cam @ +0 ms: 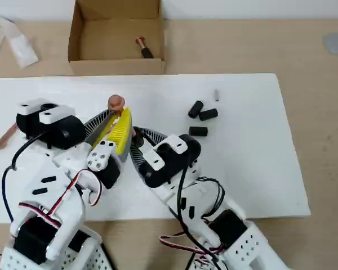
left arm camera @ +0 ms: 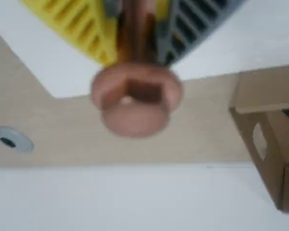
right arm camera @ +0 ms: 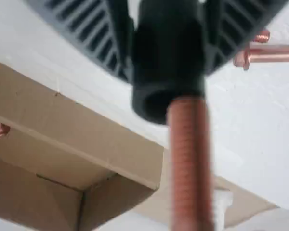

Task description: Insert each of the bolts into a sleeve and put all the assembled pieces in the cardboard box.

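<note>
Near the middle of the surface point(cam: 242, 45) the left pincer point(cam: 119, 116) clamps a bolt point(cam: 116, 102), head toward 12 o'clock; the right pincer point(cam: 136, 136) grips a sleeve point(right arm camera: 166, 91), the bolt's thread at its mouth; three loose sleeves point(cam: 198, 131) lie at 2 o'clock; the box point(cam: 74, 39) at 11 holds one assembled piece point(cam: 143, 48).

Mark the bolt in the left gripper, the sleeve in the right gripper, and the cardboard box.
Held bolt point(left arm camera: 135, 101): left wrist view, on its flanged head.
Held sleeve point(right arm camera: 166, 79): right wrist view, on its black body.
Cardboard box point(cam: 115, 66): high view, on its near wall.
</note>
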Tool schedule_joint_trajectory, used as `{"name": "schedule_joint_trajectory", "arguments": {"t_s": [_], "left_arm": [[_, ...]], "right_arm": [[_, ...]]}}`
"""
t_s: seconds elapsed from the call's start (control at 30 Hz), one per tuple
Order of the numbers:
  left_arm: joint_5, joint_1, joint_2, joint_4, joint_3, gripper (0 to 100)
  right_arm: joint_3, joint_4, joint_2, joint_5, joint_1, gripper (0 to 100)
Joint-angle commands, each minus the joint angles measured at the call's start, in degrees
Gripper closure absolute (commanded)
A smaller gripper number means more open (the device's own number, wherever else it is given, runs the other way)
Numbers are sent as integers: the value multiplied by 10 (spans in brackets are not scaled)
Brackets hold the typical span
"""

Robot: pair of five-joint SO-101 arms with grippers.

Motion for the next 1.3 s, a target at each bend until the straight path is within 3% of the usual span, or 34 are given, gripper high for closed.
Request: {"name": "schedule_joint_trajectory", "arguments": {"t_s": [0.0, 0.5, 1.27], "left_arm": [[4, 6, -1, 11, -37, 995], [4, 3, 2, -46, -21, 995], [1, 4, 3, -47, 55, 995]], "right_arm": [[-7, -18, -15, -6, -7, 990], [-7, -16, -15, -6, -7, 990], [-20, -14, -15, -7, -7, 990]]}}
